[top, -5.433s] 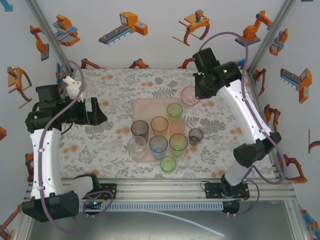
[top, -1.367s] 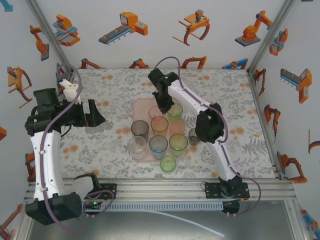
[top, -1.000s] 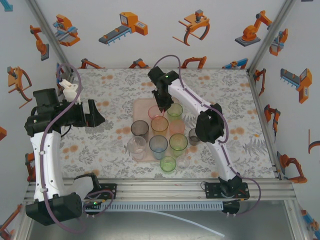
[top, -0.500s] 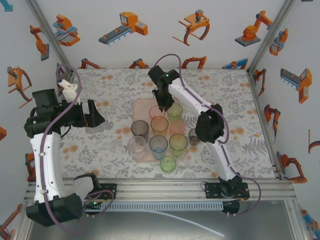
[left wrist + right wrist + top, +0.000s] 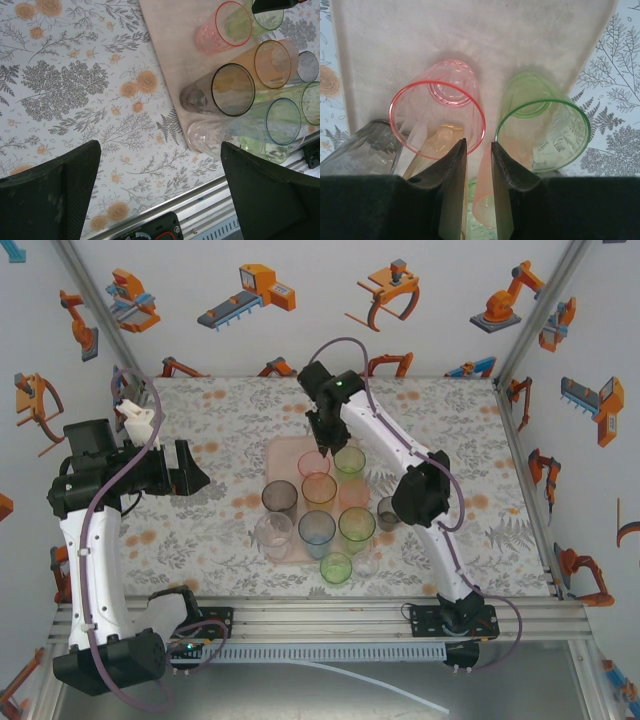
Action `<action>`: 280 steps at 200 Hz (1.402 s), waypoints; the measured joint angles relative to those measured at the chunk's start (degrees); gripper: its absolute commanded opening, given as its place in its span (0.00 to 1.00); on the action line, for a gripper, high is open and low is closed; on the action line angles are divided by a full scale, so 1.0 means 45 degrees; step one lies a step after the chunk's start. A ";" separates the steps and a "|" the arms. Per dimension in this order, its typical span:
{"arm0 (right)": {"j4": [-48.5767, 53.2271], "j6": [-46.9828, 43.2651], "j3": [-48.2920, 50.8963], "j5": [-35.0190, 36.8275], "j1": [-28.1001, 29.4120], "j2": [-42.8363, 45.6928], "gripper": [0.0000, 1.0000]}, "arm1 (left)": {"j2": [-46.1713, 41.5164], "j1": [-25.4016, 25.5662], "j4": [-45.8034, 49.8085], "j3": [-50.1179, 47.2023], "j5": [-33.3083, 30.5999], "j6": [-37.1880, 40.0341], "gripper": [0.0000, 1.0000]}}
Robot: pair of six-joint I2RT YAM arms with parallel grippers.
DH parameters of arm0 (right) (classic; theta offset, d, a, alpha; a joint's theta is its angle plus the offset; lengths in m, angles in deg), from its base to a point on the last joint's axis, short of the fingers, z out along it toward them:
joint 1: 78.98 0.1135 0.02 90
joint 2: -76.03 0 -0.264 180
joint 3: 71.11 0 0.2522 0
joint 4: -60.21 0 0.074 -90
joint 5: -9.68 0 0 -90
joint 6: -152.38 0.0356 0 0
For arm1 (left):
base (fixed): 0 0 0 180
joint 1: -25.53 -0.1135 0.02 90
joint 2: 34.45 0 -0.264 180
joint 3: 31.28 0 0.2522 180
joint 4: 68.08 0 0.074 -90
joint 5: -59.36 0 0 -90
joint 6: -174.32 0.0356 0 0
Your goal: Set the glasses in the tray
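Now your right end effector (image 5: 478, 148) hangs barely parted and empty over the upright translucent pink tumbler (image 5: 451, 86) on the flat pale pink-beige tray (image 5: 395, 40). A short smoky grey tumbler (image 5: 386, 514) stands upright on the floral worktop (image 5: 200, 540) just off the tray's right edge, toward that arm's base.

Tabletop (image 5: 75, 85) white, printed with grey leaves and orange flowers; tray (image 5: 470, 35) plain pale pink-beige; pink glass (image 5: 451, 82) red-rimmed; green glass (image 5: 545, 127); grey glass (image 5: 200, 97) smoky; orange glass (image 5: 272, 60); blue glass (image 5: 316, 530); clear glass (image 5: 210, 136); walls (image 5: 300, 330) white with orange robot drawings.
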 measured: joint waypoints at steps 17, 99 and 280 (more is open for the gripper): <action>0.0204 0.0000 -0.0092 0.0146 0.0015 0.0408 0.29 | -0.0005 0.0000 0.0000 0.0000 0.0000 0.0005 0.97; 0.0209 0.0685 0.4707 0.2103 0.0029 0.7461 0.30 | 0.0097 0.0005 0.0141 0.0107 0.0000 0.0010 0.97; -0.4099 0.2958 1.6791 0.0408 -0.3580 1.2818 0.32 | 0.0510 0.0044 0.0185 0.0243 0.0175 -0.0078 0.97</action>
